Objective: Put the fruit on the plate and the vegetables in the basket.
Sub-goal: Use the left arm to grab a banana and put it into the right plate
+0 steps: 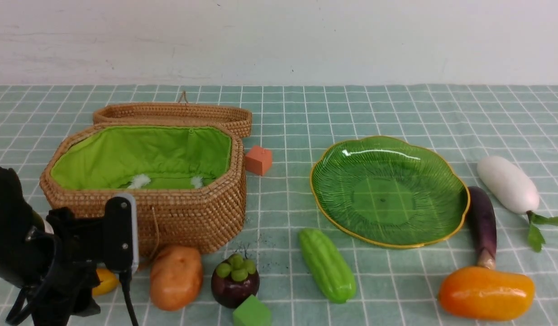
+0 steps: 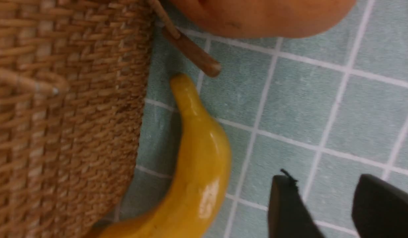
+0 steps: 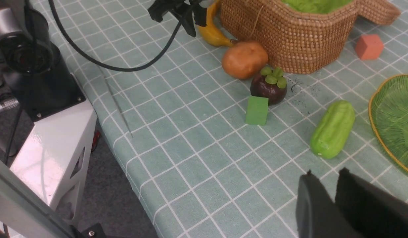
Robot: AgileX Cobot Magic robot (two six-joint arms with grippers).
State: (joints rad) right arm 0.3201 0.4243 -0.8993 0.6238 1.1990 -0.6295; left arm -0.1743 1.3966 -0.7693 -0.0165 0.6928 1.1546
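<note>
The left gripper (image 2: pixel 336 211) hangs low at the basket's (image 1: pixel 193 217) seven o'clock. Its jaws are partly apart and grip nothing. It is near the banana (image 2: pixel 200 165), which lies along the basket wall. The potato (image 1: pixel 175 277) sits at the basket's six o'clock and the mangosteen (image 1: pixel 235 281) at five, with a green cube (image 1: pixel 251 313) just beside it. Around the plate (image 1: pixel 342 190), the gourd (image 1: pixel 327 265) lies at seven o'clock, the eggplant (image 1: pixel 482 222) at three, the mango (image 1: pixel 486 293) at five and the radish (image 1: pixel 507 183) at three. The right gripper (image 3: pixel 333 188) holds its fingers close together, but I cannot tell whether they touch.
</note>
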